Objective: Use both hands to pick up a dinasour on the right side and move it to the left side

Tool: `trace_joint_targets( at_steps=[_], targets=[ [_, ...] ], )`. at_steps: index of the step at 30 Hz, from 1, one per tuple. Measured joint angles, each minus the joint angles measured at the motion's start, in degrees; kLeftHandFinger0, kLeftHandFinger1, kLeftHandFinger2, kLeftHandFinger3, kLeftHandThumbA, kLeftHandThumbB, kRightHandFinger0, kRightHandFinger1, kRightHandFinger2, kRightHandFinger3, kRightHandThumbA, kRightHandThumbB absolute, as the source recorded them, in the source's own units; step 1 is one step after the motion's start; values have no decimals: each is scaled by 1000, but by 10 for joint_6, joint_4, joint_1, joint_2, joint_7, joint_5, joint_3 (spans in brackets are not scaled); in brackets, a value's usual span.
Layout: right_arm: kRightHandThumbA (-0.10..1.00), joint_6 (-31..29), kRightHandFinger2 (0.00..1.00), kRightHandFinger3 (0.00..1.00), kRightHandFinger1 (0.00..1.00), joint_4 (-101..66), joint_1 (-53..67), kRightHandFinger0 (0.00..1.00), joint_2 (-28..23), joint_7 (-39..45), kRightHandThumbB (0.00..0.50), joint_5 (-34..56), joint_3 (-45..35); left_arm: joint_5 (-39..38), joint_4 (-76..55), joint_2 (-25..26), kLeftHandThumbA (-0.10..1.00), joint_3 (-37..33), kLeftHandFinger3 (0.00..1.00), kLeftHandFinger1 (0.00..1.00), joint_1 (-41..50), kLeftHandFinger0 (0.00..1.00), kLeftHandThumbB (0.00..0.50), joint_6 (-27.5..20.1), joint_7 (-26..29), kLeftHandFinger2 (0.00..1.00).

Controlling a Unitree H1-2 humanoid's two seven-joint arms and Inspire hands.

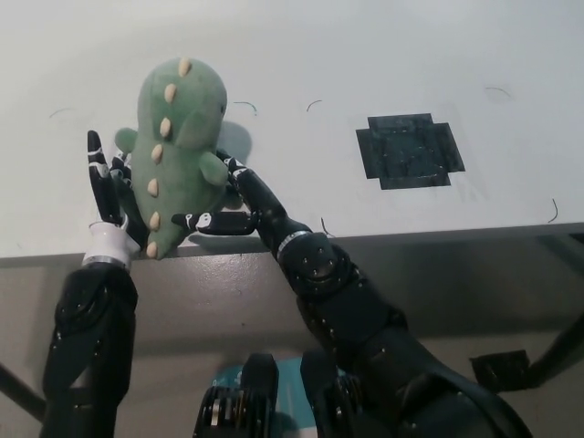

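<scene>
My left hand [108, 187] and my black right hand [239, 203] press from either side on a soft green plush dinosaur [173, 151] with cream spikes, holding it at the near left edge of the white table [383, 64].

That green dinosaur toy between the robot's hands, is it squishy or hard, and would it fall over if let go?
The green dinosaur looks like plush fabric with stitched cream spikes, so it is probably soft and light, giving under pressure. The left hand and right hand press its sides, suggesting it needs support. It is tall, with a large head, so it may well topple on the table.
</scene>
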Motion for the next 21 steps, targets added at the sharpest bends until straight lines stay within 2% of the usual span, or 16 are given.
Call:
trace_joint_targets(
  at_steps=[4, 7, 10, 14, 20, 21],
  targets=[
    [1000, -1, 1000, 1000, 1000, 24, -18, 1000, 2, 0, 135, 0, -3, -1, 0, 5, 1000, 5, 1000, 1000, -6, 1000, 375, 11, 2, 1000],
    [1000, -1, 1000, 1000, 1000, 29, -25, 1000, 4, 1, 172, 0, -5, -2, 1, 8, 1000, 6, 1000, 1000, -8, 1000, 372, 16, 2, 1000],
    [1000, -1, 1000, 1000, 1000, 37, -30, 1000, 6, 1, 167, 0, -5, -3, 0, 11, 1000, 7, 1000, 1000, -8, 1000, 371, 21, 0, 1000],
    [1000, -2, 1000, 1000, 1000, 38, -30, 1000, 6, 2, 197, -2, -5, -3, 0, 12, 1000, 7, 1000, 1000, -9, 1000, 380, 23, -1, 1000],
    [1000, -5, 1000, 1000, 1000, 38, -30, 1000, 4, 5, 162, -2, -7, -4, 0, 13, 1000, 8, 1000, 1000, -11, 1000, 370, 30, -1, 1000],
    [1000, -6, 1000, 1000, 1000, 38, -30, 1000, 3, 7, 177, -2, -9, -4, 0, 13, 1000, 8, 1000, 1000, -11, 1000, 378, 31, -2, 1000]
  ],
)
